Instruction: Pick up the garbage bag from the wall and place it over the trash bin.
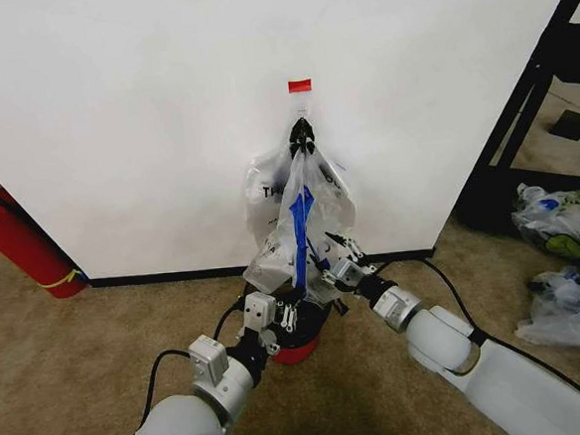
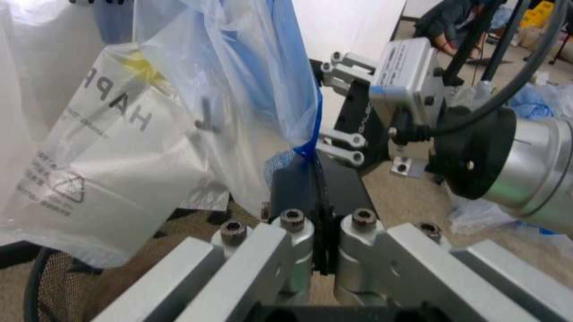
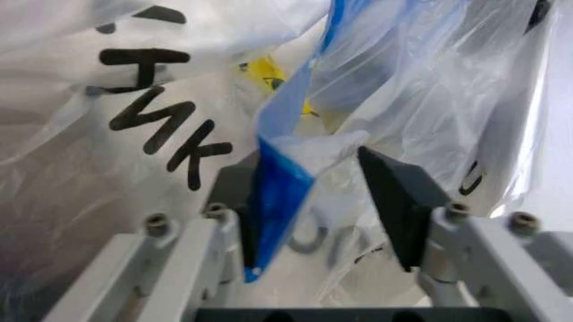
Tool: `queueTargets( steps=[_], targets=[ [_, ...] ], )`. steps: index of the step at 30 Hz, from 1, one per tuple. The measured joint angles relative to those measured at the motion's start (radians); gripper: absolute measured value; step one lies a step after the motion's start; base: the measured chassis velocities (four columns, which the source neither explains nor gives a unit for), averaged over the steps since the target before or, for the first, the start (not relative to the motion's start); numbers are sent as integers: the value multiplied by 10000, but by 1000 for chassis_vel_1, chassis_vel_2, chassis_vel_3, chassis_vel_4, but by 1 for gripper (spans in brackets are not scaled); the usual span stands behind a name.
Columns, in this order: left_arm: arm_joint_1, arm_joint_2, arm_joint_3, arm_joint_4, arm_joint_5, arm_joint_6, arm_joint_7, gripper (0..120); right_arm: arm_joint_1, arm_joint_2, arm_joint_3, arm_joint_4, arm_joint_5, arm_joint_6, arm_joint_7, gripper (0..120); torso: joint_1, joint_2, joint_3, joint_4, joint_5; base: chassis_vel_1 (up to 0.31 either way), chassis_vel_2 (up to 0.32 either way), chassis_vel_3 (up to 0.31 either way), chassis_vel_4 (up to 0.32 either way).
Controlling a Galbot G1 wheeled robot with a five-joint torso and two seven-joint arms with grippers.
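Two grippers work at the garbage bag, which hangs from the hook on the wall just above the trash bin; note the left gripper clamped on the bag's blue edge to hold it taut; the right gripper straddles it, pads apart; the bin's mesh is largely hidden.

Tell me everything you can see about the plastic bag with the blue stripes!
The garbage bag is thin, see-through, crinkly plastic with broad blue strokes, black letters and a bit of yellow. It hangs from a hook under red tape on the white wall, drooping over the trash bin. The left gripper is shut on a blue fold of it. The right gripper is open, with bag plastic between its fingers.
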Motion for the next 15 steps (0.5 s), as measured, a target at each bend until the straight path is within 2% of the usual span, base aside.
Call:
queueTargets(
  steps=[1,2,7,11,15],
  targets=[
    [0,0,0,0,0,0,0,0,0,0,0,0,0,0,0,38,0,0,0,0,0,0,0,0,0],
    [-18,1,0,7,-11,-6,3,0,60,11,-32,-42,-19,35,19,31,0,0,0,0,0,0,0,0,0],
    [-104,-34,41,70,-30,-12,5,0,63,97,-2,-103,-111,170,101,13,0,0,0,1,0,0,0,0,0],
    [-129,-74,47,158,-31,-25,3,0,-374,213,292,104,495,118,317,0,0,0,0,0,1,0,0,0,0],
    [-128,-147,-122,229,-113,-47,-6,0,-1030,490,801,496,1929,-4,952,0,0,0,-1,-1,1,0,0,0,0]
  ],
)
